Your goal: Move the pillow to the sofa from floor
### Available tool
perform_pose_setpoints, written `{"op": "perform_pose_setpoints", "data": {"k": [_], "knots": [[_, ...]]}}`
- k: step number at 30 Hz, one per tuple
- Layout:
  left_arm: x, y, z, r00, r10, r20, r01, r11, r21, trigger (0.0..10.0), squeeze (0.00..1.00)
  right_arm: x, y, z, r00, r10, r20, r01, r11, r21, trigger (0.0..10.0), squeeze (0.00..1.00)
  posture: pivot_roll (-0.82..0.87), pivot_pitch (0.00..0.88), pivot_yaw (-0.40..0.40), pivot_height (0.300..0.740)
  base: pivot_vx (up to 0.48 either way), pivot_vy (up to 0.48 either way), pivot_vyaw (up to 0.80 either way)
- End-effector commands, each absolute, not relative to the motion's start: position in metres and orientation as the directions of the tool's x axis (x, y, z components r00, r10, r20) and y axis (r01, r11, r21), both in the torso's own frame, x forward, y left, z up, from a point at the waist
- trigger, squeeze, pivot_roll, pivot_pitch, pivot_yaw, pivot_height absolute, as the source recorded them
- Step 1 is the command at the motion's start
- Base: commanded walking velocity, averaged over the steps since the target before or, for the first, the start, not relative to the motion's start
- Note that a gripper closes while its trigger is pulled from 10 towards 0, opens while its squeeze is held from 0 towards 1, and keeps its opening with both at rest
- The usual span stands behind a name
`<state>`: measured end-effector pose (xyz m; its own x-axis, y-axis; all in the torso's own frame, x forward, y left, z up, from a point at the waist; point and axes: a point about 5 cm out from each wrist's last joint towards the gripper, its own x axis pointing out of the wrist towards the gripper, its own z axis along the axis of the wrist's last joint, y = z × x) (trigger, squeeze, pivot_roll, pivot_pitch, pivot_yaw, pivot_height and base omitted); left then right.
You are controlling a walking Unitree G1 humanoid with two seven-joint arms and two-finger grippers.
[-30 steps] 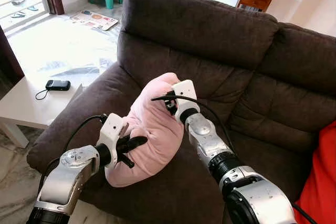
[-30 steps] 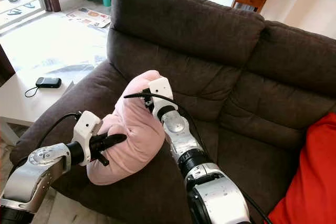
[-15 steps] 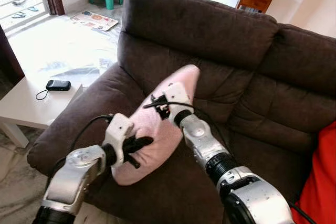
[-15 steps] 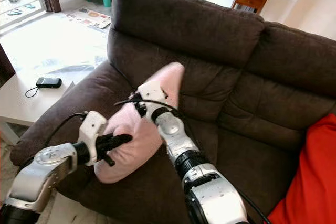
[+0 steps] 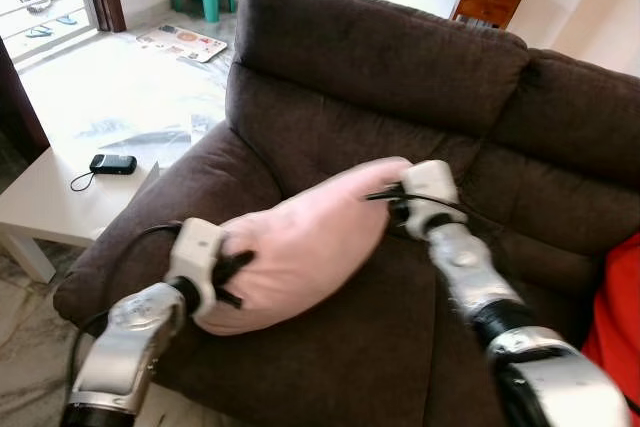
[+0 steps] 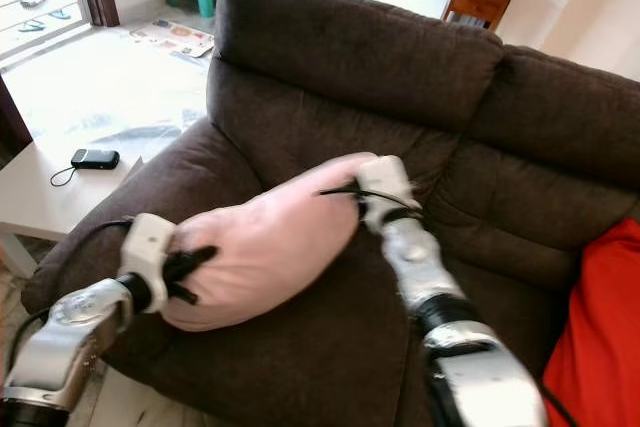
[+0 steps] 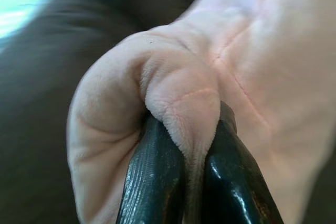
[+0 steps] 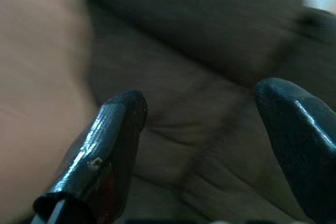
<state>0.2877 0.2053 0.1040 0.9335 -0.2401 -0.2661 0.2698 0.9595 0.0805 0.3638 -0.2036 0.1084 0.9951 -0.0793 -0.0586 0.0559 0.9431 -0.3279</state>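
Dark brown sofa [image 5: 400, 57] takes most of the head views, with a white low table [image 5: 40, 197] at its left, where a small black device [image 5: 111, 163] lies. Across the seat, close to the left armrest, lies the pink pillow [image 5: 300, 242]. The left gripper [image 7: 195, 182] pinches a fold at the pillow's left end; the wrist view shows both black fingers [image 7: 152, 182] pressed together on the fabric, while the head views show them in front of the pillow. The right gripper [image 8: 197, 124] sits at the pillow's other end, its fingers spread apart with the pillow beside one finger; this view is blurred, so contact seems likely but is unclear
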Motion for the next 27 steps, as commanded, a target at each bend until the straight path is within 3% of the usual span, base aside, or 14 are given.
{"op": "perform_pose_setpoints", "data": {"k": [1, 2, 4, 19, 27], "knots": [[0.287, 0.214, 0.092, 0.943, -0.143, -0.299, 0.180, 0.979, 0.101, 10.0, 0.00, 0.360, -0.217, 0.109, 0.990, -0.139, -0.032, 0.123, 0.944, -0.306, 10.0, 0.00, 0.19, 0.000, -0.203, 0.740, 0.000, 0.000, 0.00], [0.288, 0.223, 0.086, 0.950, -0.056, -0.308, 0.094, 0.990, 0.108, 10.0, 0.00, 0.351, -0.235, 0.102, 0.974, -0.220, -0.042, 0.198, 0.932, -0.304, 10.0, 0.00, 0.18, 0.000, -0.195, 0.740, 0.000, 0.000, 0.00], [0.288, 0.229, 0.082, 0.951, -0.007, -0.308, 0.044, 0.993, 0.114, 10.0, 0.00, 0.345, -0.244, 0.095, 0.963, -0.262, -0.058, 0.234, 0.926, -0.296, 10.0, 0.00, 0.18, 0.000, -0.194, 0.740, 0.000, 0.000, 0.00], [0.301, 0.253, 0.081, 0.940, 0.312, -0.141, -0.313, 0.950, 0.015, 10.0, 0.00, 0.287, -0.263, 0.020, 0.863, -0.392, -0.318, 0.319, 0.912, -0.257, 10.0, 0.00, 0.18, 0.000, -0.208, 0.740, 0.000, 0.000, 0.00], [0.322, 0.244, 0.091, 0.969, 0.231, -0.084, -0.230, 0.973, 0.022, 10.0, 0.00, 0.266, -0.261, -0.003, 0.827, -0.386, -0.408, 0.321, 0.921, -0.221, 10.0, 0.00, 0.17, 0.000, -0.202, 0.740, 0.000, 0.000, 0.00]]}}
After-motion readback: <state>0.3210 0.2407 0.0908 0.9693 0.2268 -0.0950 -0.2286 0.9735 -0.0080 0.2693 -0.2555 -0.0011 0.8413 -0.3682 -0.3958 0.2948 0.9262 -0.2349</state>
